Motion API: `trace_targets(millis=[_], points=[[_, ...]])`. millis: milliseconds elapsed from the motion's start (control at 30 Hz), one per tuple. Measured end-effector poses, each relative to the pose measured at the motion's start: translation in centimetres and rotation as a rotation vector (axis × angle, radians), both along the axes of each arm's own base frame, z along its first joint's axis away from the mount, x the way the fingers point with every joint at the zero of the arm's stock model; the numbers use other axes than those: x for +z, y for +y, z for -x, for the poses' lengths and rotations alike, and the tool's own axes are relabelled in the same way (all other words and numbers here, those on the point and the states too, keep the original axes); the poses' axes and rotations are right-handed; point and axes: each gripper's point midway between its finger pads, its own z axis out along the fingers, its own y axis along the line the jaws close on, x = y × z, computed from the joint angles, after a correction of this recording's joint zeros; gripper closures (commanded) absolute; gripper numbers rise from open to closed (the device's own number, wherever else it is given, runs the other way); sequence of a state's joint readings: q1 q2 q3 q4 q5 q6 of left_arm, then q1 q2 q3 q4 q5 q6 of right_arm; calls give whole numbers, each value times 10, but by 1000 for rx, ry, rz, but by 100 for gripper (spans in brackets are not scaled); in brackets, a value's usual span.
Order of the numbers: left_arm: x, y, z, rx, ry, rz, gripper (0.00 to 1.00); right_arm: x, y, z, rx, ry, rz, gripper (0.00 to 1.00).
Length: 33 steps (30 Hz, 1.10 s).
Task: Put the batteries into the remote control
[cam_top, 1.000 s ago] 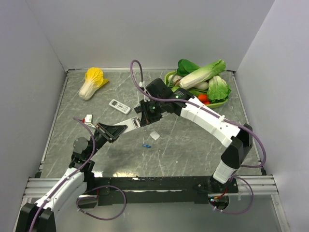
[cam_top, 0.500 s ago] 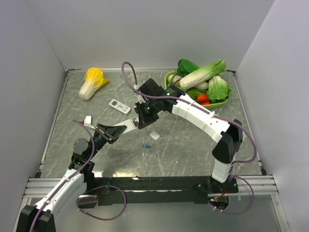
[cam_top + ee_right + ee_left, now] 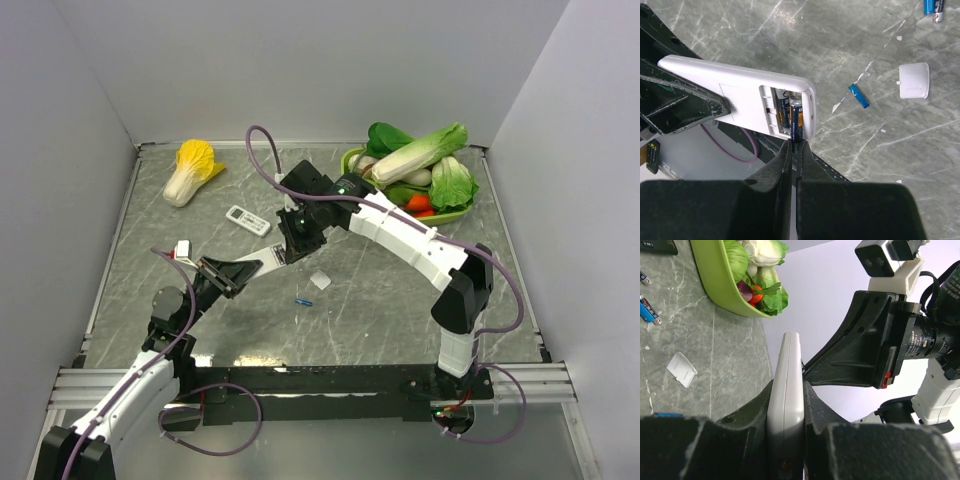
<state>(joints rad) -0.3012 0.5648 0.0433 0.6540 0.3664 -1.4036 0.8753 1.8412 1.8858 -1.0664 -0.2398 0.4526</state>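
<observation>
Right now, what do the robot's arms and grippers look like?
The left arm and right arm have white shells on the long links and black joints. A purple cable runs along each. The left gripper and right gripper are matte black with tapered fingers. A white camera housing sits on the right wrist.

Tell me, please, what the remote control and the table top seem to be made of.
Remote control: probably plastic, white, smooth with a soft sheen; moulded edges and compartment ribs.
Table top: grey with pale veins like marble, perhaps stone or only a printed sheet.
</observation>
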Motion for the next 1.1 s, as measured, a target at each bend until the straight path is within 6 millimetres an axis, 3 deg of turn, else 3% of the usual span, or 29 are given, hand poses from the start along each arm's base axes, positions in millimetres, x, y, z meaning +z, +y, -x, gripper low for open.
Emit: trace_targets(millis=[167,367,1100], points=[[-2,0,0,-1,7,-2,99,-1,-1,0,-3,1,19,95],[-2,0,0,-2,7,-2,99,2,-1,0,-2,3,23,82],[-1,2,-2,14,14,8,99,-4,4,-3,-7,-4,38,69]])
